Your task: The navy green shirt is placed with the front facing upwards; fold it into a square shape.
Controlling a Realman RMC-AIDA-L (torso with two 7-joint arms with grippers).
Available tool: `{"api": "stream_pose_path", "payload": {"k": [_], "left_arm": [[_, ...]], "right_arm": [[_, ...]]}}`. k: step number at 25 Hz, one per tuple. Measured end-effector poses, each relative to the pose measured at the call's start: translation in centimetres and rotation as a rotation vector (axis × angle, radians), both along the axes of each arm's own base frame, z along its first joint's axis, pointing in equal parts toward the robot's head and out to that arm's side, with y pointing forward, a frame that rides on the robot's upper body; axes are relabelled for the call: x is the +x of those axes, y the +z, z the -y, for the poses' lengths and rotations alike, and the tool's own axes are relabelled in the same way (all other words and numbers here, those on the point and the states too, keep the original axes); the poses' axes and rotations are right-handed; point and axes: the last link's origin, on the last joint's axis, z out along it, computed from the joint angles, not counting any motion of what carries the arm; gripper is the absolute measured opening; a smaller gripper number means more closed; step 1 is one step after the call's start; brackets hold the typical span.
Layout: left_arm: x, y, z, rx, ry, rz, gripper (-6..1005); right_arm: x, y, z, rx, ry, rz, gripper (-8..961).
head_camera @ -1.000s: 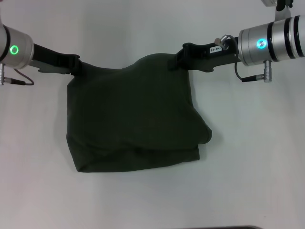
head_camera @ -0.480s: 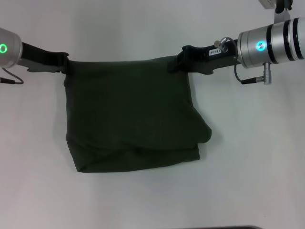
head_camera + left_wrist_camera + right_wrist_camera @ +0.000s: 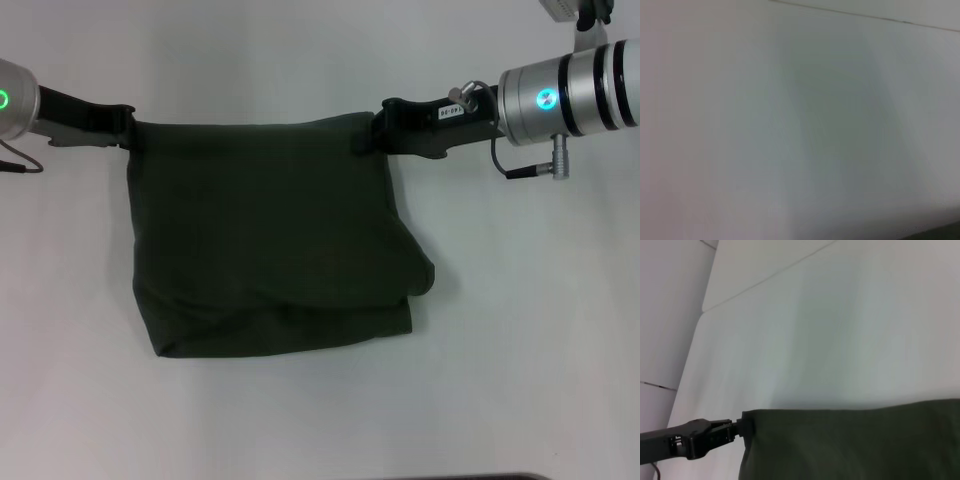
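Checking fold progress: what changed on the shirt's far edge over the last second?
The left end effector drew its corner of the navy green shirt outward to the robot's left, pulling the humped, slack far edge taut and straight. The right end effector held its corner almost in place. Both stay clamped on the cloth; the near folded edge on the table barely shifted.

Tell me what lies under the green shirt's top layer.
Under the navy green shirt, a second fold of the same fabric shows along the near edge, resting on the white table. Anything deeper is covered. The left gripper and right gripper pinch its far corners.
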Motion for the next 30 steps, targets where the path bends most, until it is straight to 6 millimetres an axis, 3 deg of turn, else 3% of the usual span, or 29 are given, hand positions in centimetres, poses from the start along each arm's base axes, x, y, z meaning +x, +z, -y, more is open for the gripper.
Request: {"api": "stream_pose_path", "payload": {"k": [8,15,19,25,30], "left_arm": [[-0.8,0.3,0.5,0.006,0.018,0.0,113],[-1.7,3.2,1.2,0.093,0.037,0.02,184],[-1.1,4.0,2.1,0.076,0.029,0.086,338],[0.9,3.3,4.7,-0.074,-0.046,0.293,423],[2.0,3.6,7.1,-0.209,-0.121,0.446,428]], "right_arm": [[0.1,0.0,0.1,-0.002,-0.007,-0.003,2],[0.2,0.0,0.0,-0.001,-0.009,-0.002,3],[0.2,0.0,0.1,-0.007,-0.005,-0.005,3],[-0.4,-0.2,0.9,-0.057,0.032,-0.022,3],[-0.7,0.5,1.9,-0.13,0.093,-0.052,3]]}}
